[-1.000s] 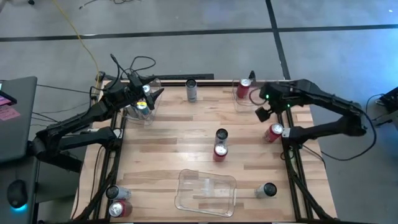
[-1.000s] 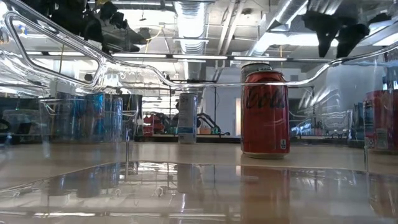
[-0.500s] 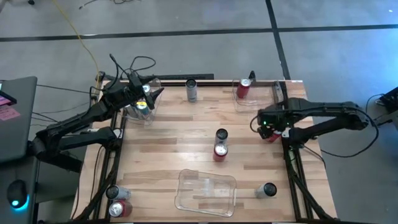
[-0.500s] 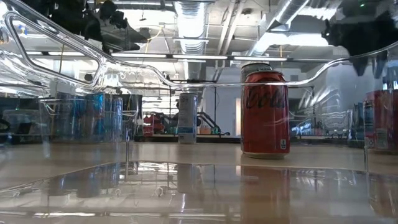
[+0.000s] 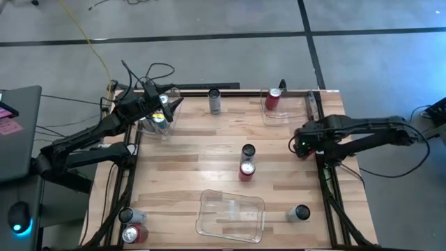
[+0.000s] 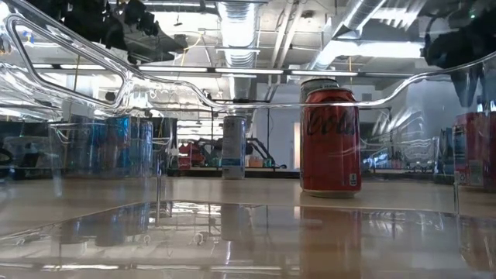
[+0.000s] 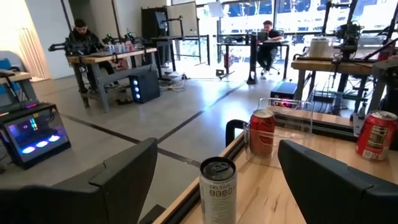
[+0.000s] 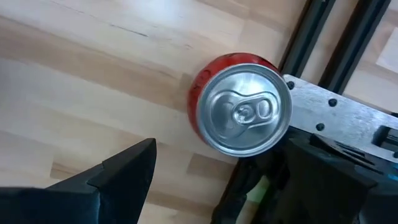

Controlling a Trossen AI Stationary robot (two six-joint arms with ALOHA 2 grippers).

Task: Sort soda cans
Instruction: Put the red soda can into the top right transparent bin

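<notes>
Left gripper (image 5: pixel 167 111) parked high over the far-left bin (image 5: pixel 162 124), fingers spread, nothing between them

Mid-table: dark can (image 5: pixel 248 151) touching a red can (image 5: pixel 246 169), grey can (image 5: pixel 214 100) at the far edge, empty bin (image 5: pixel 231 213) near the front

Right gripper (image 8: pixel 214 177) poised straight above the red can (image 8: pixel 241 104) at the table's right edge, fingers wide, can not yet gripped. Best centred over the silver top, then lowered squarely, closed low on the wall; frame rail (image 8: pixel 323 50) just beside, so far finger likely to clip it. Probable destination: far-right bin (image 5: pixel 286 108) with a red can (image 5: pixel 272 97) already inside

Pale wood planks (image 5: pixel 188 160), glossy. Beyond: workshop, desks, seated people (image 7: pixel 79 28), grey floor
</notes>
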